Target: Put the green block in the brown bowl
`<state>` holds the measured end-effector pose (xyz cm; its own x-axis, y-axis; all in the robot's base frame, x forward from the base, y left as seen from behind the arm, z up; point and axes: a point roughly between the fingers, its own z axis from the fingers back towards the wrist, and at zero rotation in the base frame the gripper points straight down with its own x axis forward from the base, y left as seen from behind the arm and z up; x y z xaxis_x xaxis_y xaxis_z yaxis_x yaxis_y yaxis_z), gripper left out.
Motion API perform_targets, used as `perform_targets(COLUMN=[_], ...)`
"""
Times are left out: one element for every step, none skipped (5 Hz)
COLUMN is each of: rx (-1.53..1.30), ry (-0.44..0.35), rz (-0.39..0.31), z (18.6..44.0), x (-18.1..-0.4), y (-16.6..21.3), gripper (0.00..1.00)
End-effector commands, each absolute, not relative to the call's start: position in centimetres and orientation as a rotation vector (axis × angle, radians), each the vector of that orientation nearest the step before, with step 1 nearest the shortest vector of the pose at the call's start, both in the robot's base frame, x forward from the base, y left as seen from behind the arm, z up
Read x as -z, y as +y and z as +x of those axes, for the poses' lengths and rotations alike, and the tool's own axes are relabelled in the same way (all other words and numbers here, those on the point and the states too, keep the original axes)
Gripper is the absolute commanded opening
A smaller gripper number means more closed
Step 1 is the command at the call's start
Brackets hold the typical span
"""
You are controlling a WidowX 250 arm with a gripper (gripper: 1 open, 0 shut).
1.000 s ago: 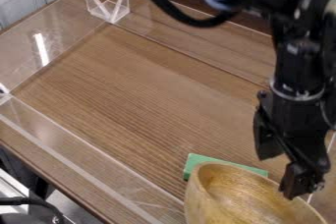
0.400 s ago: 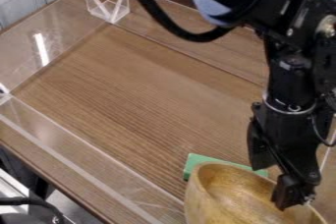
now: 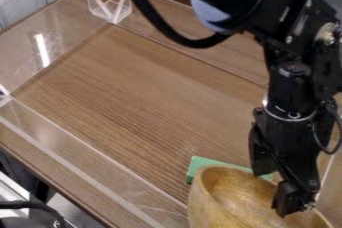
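The green block [image 3: 209, 167] lies flat on the wooden table, only its left end and a strip along its back edge showing behind the rim of the brown bowl [image 3: 227, 200] at the bottom right. My gripper [image 3: 278, 180] hangs from the black arm directly over the bowl's far rim, just right of the block. Its fingers stand open with nothing between them. One dark fingertip [image 3: 290, 200] reaches down in front of the bowl's inside wall.
A clear plastic wall [image 3: 54, 42] fences the wooden table [image 3: 134, 92] on the left and front. A small clear stand [image 3: 110, 5] sits at the back left corner. The black arm [image 3: 287, 42] fills the upper right.
The arm has shifted slightly left and down toward the bowl's rim and the block. The block and the bowl have not moved.
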<state>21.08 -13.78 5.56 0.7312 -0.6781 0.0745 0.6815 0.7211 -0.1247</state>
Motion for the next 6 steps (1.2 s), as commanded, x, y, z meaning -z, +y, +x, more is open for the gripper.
perform_targets(rx=[0.766, 0.774, 0.779, 0.782, 0.783, 0.782], ry=[-0.082, -0.085, -0.088, -0.09, -0.091, -0.091], rz=[-0.148, -0.144, -0.14, -0.137, -0.132, -0.129], z=[21.7, 21.8, 21.9, 21.9, 22.0, 22.1], x=[-6.4, -6.1, -5.8, -5.5, -5.2, -5.0], y=[-13.7, -13.6, -13.5, -13.4, -13.3, -13.2], gripper=[1.0, 1.0, 1.0, 1.0, 1.0, 1.0])
